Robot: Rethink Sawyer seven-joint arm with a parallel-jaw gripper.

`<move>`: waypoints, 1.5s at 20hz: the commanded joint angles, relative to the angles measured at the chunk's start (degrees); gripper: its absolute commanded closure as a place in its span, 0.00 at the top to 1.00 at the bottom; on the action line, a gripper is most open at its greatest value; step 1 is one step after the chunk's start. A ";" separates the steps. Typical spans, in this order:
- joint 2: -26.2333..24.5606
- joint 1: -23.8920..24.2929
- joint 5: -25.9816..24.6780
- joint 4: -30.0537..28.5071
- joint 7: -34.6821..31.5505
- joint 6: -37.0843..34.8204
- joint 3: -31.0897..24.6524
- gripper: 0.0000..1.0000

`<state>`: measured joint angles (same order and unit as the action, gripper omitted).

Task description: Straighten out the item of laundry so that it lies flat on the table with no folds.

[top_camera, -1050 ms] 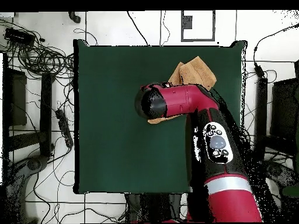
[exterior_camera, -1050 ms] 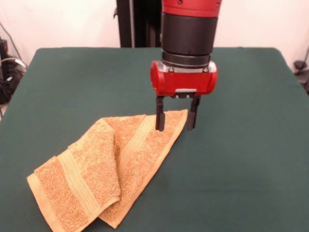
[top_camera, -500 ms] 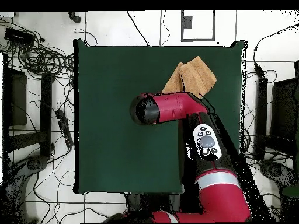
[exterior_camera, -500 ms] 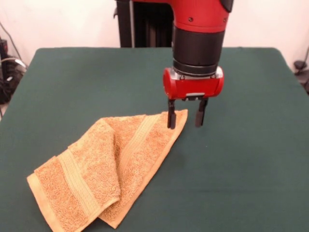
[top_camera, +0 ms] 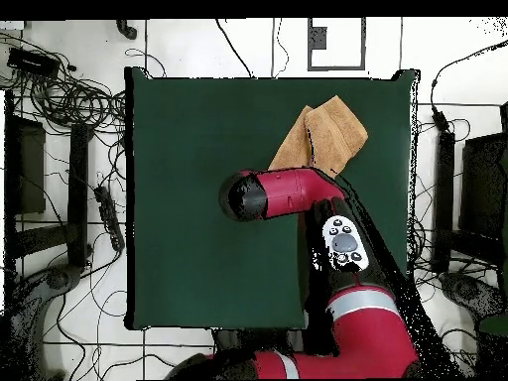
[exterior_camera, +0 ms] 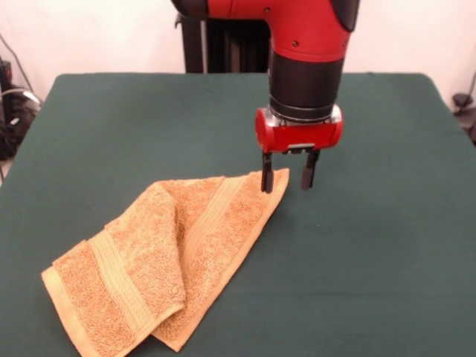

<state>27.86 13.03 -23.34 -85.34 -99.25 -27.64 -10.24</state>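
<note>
One towel (exterior_camera: 167,253) lies folded on table (exterior_camera: 387,245) w/ pincer (exterior_camera: 288,172) open, empty, over its far corner.

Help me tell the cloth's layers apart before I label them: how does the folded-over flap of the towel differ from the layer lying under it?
The folded-over flap lies on top at the towel's near-left end; the under layer lies directly on the table and stretches farther, up to the open gripper. The flap's woven band crosses near the front corner; the under layer's band runs lengthwise toward the gripper. Both are the same tan-orange terry.
</note>
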 commanded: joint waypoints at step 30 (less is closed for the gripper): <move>-6.15 -9.08 13.14 -11.51 -18.71 17.62 3.87 0.00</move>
<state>22.87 9.35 -15.17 -90.70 -99.84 -13.83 -5.36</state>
